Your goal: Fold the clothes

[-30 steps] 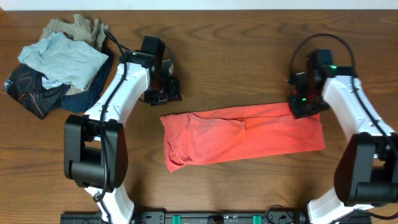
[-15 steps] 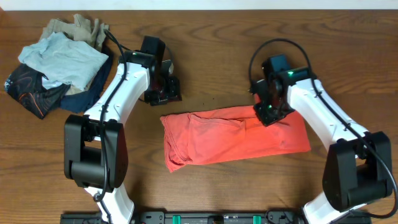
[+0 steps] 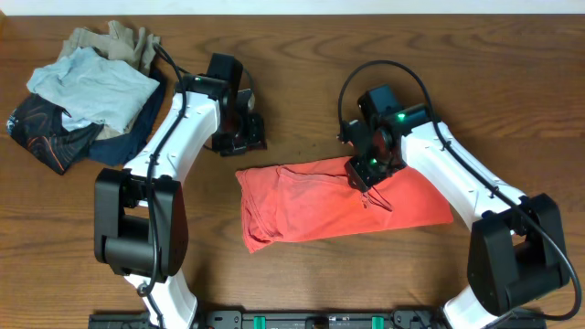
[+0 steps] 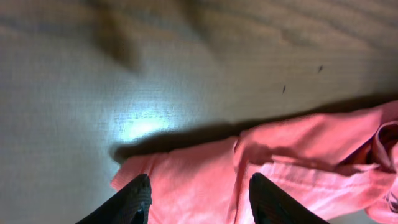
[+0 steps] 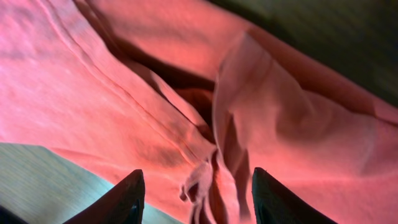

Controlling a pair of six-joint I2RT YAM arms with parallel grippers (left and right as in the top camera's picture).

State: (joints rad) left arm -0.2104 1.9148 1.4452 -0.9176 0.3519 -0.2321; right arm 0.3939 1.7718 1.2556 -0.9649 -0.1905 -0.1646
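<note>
coral t-shirt (image 3: 311, 208) lies in a long folded band on the tabletop (image 3: 302, 82). right claw (image 3: 366, 172) sits over its upper edge, jaws apart, seemingly gripping nothing. left claw (image 3: 241, 139) hangs open just beside the shirt's other end.

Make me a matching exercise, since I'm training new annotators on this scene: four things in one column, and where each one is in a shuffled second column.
Things:
1. red T-shirt
2. heap of clothes
3. left gripper
4. right gripper

Places:
A. far left corner of the table
B. open, above the shirt's far edge, about midway along
C. laid as a long strip mid-table
D. open, just beyond the shirt's far left corner

Pairs: 1-C, 2-A, 3-D, 4-B
</note>
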